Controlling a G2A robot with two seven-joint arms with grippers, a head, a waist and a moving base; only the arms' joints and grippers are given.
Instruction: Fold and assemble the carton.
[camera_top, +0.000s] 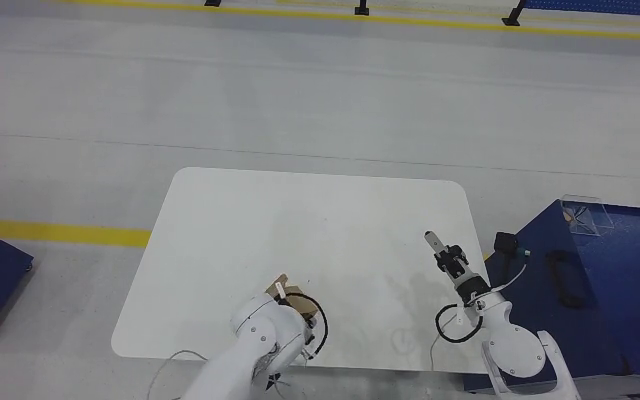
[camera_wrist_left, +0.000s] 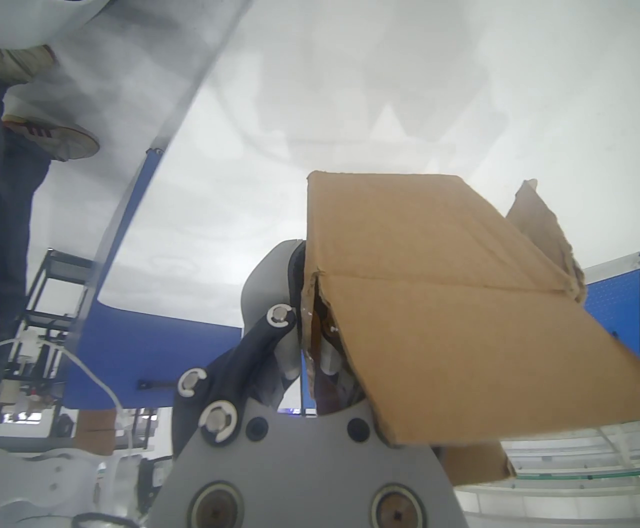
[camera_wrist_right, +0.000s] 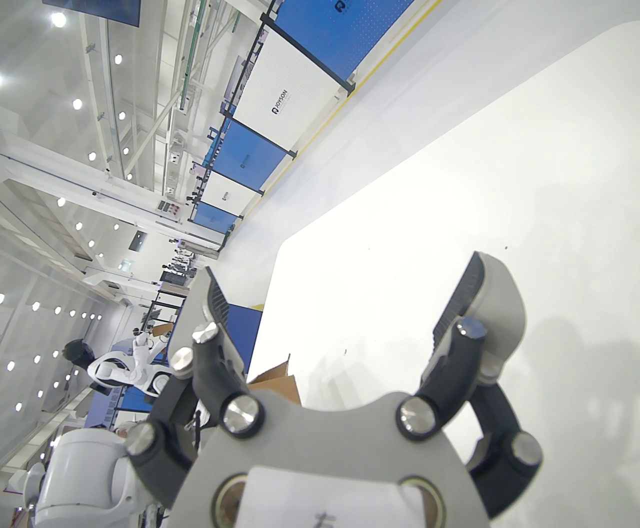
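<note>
A brown cardboard carton (camera_wrist_left: 440, 310), partly folded with one flap sticking up, is held in my left gripper (camera_wrist_left: 307, 300). The jaws are shut on its edge, and one grey finger (camera_wrist_left: 270, 285) shows beside it while the other is hidden behind the cardboard. From above, the carton (camera_top: 283, 291) is small and sits over the table's near-left part, by the left arm's wrist. My right gripper (camera_wrist_right: 340, 295) stands open and empty above the white table (camera_top: 320, 230), near its right side (camera_top: 432, 240). Past that gripper's own fingers the carton (camera_wrist_right: 275, 380) lies farther off.
The table's front edge (camera_top: 300, 362) runs close under both arms. A blue surface (camera_top: 590, 290) with a black cable on it lies just right of the table. Bare white tabletop stretches across the middle and back.
</note>
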